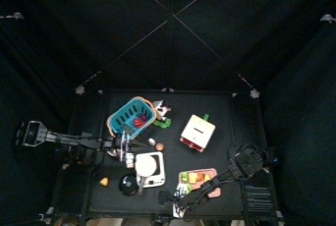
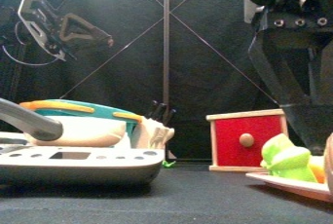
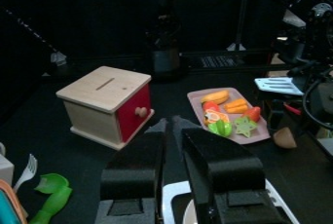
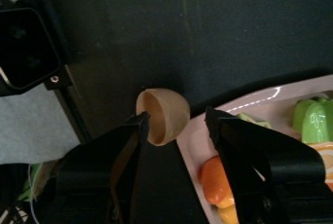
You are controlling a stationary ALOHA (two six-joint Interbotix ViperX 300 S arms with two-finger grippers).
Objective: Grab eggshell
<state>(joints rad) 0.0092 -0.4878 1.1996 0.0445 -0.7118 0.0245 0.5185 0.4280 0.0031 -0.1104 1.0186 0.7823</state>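
The eggshell (image 4: 163,116) is a small beige rounded shell lying on the black table just off the rim of the pink tray (image 4: 267,99). My right gripper (image 4: 178,121) is open, with one jaw on either side of the shell and not pressing on it. The left wrist view shows the eggshell (image 3: 283,138) as a brownish lump beside the pink tray (image 3: 196,99). My left gripper (image 3: 174,142) hangs open and holds nothing, over the white toy stove near the table's left middle. In the top view the right gripper (image 1: 176,197) is low at the table's front edge.
A wooden box with a red side (image 3: 108,103) stands mid-table. A teal basket (image 1: 132,115) sits at the back left. The white toy stove lies front left. Toy fruit (image 3: 228,116) fills the pink tray. A small orange lump (image 1: 102,181) lies at the front left.
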